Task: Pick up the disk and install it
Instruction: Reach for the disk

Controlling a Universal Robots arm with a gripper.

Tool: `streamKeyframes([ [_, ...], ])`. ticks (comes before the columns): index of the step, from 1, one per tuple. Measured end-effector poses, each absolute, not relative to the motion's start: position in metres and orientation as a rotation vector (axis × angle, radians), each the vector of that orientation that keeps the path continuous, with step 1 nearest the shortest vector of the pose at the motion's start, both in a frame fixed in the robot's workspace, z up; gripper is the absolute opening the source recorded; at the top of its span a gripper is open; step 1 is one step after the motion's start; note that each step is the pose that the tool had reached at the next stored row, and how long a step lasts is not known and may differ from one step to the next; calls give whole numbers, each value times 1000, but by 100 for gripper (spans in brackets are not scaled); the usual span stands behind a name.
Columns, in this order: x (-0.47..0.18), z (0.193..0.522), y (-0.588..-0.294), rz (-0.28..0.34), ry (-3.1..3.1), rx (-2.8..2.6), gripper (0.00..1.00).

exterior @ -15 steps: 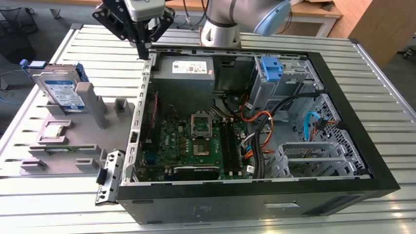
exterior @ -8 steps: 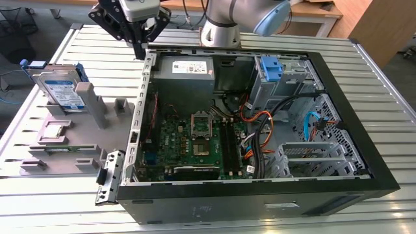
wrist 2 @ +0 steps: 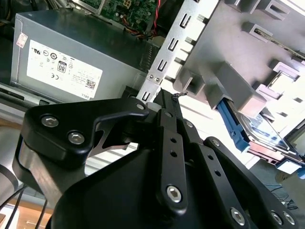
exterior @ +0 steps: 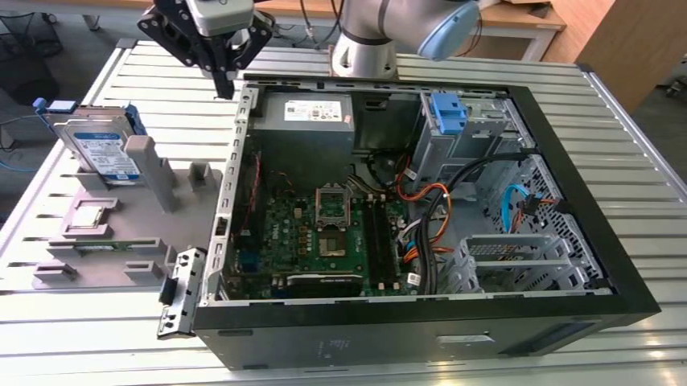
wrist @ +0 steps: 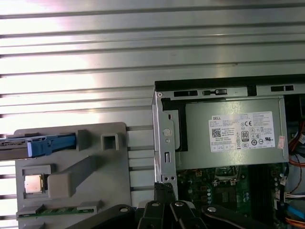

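Exterior view: disk [exterior: 102, 151] (upright) stands apart from jaws.

Open computer case [exterior: 355, 342] beside grey fixture [exterior: 161, 229] on slatted table [exterior: 96, 346].

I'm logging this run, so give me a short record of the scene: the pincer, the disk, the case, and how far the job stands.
pincer: shut, holding nothing, over the case's edge near the power supply
disk: standing on edge in the grey fixture, at the exterior view's left of the case, apart from the pincer
computer case: side open, motherboard exposed
blue bracket: in the case's drive bay
job: disk not yet picked up
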State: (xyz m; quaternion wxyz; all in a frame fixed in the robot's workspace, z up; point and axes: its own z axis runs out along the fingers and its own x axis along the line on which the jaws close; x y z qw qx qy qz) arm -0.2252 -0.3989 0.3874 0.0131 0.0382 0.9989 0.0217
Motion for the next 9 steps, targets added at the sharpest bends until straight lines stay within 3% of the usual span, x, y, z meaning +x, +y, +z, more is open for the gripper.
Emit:
streamKeyframes([
  [9, -240, 386, -399, 68, 3112, 119, 11],
])
